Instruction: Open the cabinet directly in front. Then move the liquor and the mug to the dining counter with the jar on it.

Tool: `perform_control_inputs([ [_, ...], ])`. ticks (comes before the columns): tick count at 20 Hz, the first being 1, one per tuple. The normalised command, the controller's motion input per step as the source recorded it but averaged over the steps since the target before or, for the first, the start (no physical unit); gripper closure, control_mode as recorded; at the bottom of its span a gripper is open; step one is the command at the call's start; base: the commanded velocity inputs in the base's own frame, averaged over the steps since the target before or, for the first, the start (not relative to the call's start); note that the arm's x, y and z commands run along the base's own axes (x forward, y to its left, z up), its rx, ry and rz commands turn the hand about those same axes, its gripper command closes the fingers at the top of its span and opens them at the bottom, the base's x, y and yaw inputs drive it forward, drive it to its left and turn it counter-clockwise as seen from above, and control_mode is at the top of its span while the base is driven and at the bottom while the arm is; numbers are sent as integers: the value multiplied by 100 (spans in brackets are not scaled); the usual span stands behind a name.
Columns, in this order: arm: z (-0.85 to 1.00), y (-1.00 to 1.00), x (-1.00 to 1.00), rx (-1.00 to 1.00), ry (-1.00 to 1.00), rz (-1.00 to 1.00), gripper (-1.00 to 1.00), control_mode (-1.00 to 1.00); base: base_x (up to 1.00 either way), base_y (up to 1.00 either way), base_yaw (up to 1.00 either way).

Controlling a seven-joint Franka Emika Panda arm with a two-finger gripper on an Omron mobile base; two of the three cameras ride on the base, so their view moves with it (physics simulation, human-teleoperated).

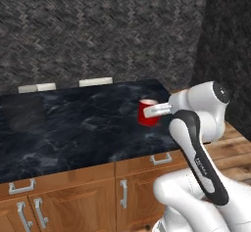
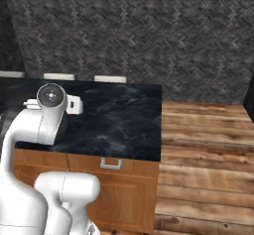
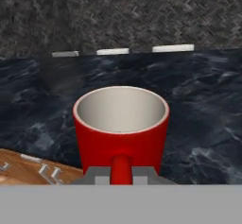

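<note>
- Fingers [image 3: 121, 179] were clenched on the mug [image 3: 121, 126] by its handle, which sat pinched between them; the cup body stood just past the tips, upright, mouth up.
- In the left base view the mug [image 1: 147, 112] hung over the tabletop [image 1: 73, 128], toward its right end; could not tell whether its base touched.
- Risk: a handle-only grasp could let the cup pivot or tip if the wrist rolled.
- Risk: letting go while not seated could drop it and topple it.
- Risk: release near the edge could send it off.
- Count: one mug, one tabletop, three white blocks [image 3: 127, 51] beyond the mug at the far edge.
- Cabinet handles [image 1: 162, 159] below, five in the left base view.
</note>
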Motion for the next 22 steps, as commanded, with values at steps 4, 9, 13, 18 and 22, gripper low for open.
perform_control_inputs([
  [4,-35,11,92,-7,0,9,100,-100,0,0,0],
  [9,-42,32,97,-14,1,5,100,-100,0,0,0],
  [13,-41,39,91,-14,4,1,100,-100,0,0,0],
  [18,-35,23,70,-7,2,0,100,-100,0,0,0],
  [22,-39,8,32,-1,0,0,100,-100,0,0,0],
])
